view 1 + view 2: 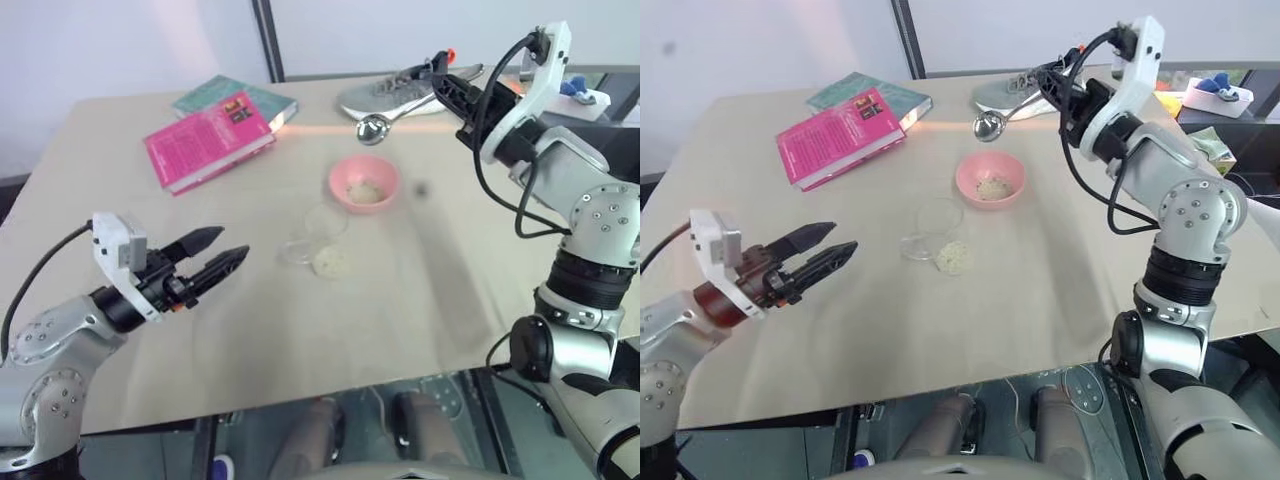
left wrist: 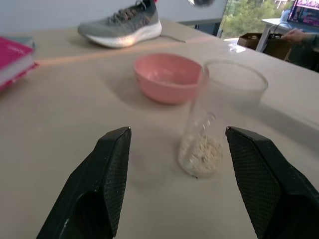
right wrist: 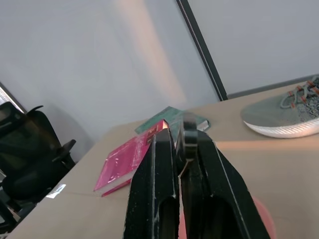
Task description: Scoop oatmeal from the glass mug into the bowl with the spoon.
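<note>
Head views: my right fingers (image 1: 447,85) are clamped on the spoon (image 1: 385,122), its scoop hanging above the bowl (image 1: 364,183), shiny and empty. My left fingers (image 1: 825,252) hang apart, empty, short of the glass mug (image 1: 318,240), which stands upright on the tabletop (image 1: 400,320).

Left wrist view: adds oatmeal (image 2: 201,156) pooled in the mug's base, more in the bowl.

Right wrist view: fingers pinching the handle; pink book (image 3: 130,160) and shoe (image 3: 289,114) beyond.

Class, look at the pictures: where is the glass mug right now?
The glass mug stands mid-table, just nearer the robot than the bowl, ahead of the open left gripper.
</note>
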Action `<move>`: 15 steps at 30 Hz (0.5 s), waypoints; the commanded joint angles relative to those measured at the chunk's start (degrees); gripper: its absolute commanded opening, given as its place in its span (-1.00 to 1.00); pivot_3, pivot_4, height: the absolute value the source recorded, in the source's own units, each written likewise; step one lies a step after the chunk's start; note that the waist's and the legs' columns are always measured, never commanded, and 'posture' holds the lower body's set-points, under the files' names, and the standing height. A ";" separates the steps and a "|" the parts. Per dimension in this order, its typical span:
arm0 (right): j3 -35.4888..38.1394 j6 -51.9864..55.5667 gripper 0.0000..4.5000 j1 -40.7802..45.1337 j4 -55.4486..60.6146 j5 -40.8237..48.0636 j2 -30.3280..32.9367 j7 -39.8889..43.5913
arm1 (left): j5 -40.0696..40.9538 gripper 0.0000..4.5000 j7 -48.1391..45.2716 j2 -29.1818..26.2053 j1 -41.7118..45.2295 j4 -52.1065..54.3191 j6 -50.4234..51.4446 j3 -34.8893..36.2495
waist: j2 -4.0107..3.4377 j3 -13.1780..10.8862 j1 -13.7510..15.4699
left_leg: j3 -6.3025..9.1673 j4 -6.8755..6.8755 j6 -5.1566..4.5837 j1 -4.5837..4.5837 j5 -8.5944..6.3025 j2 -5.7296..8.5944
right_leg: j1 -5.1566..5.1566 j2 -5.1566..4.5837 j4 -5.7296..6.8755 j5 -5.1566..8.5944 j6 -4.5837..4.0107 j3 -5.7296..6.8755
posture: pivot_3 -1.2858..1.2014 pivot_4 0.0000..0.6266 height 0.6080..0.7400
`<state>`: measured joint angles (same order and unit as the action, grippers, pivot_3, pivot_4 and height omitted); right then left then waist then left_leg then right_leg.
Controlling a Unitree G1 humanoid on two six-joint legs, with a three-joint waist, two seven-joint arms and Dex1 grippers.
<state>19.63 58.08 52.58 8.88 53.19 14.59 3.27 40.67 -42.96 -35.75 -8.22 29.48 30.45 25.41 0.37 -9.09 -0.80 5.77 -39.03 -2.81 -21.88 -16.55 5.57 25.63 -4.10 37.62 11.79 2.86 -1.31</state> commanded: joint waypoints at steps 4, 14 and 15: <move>-0.36 -1.24 -1.00 -0.27 3.78 0.58 0.78 -0.68 | -15.68 0.39 7.14 7.76 -0.57 -2.23 -11.95 -12.74 | 0.01 0.00 0.06 | 0.02 0.04 0.00 -0.02 0.00 -0.02 | 0.04 0.01 -0.02 0.00 0.00 -0.05 | 0.03 -0.52 1.00; -0.17 -0.90 -1.00 -1.95 6.03 1.14 1.96 -2.26 | -22.96 0.17 15.68 16.85 4.84 -9.66 -17.95 -18.42 | -0.02 0.00 0.05 | 0.01 0.09 0.00 -0.04 0.00 -0.03 | 0.06 0.01 -0.05 0.00 0.00 -0.05 | 0.03 -0.52 1.00; -0.11 -1.08 -1.00 -2.17 5.77 1.03 2.00 -2.21 | -22.83 0.04 15.64 17.36 5.33 -10.09 -18.36 -18.77 | -0.01 0.00 0.04 | 0.01 0.09 0.00 -0.03 0.00 -0.03 | 0.06 0.01 -0.05 0.00 0.00 -0.05 | 0.03 -0.52 1.00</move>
<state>18.88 58.05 50.10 12.25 53.27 15.92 0.89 18.01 -27.84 -18.72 -3.62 18.90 13.83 6.66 0.36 -9.09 -0.76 5.78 -38.94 -2.82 -21.92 -16.56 5.54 25.69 -4.09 37.56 11.79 2.86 -1.35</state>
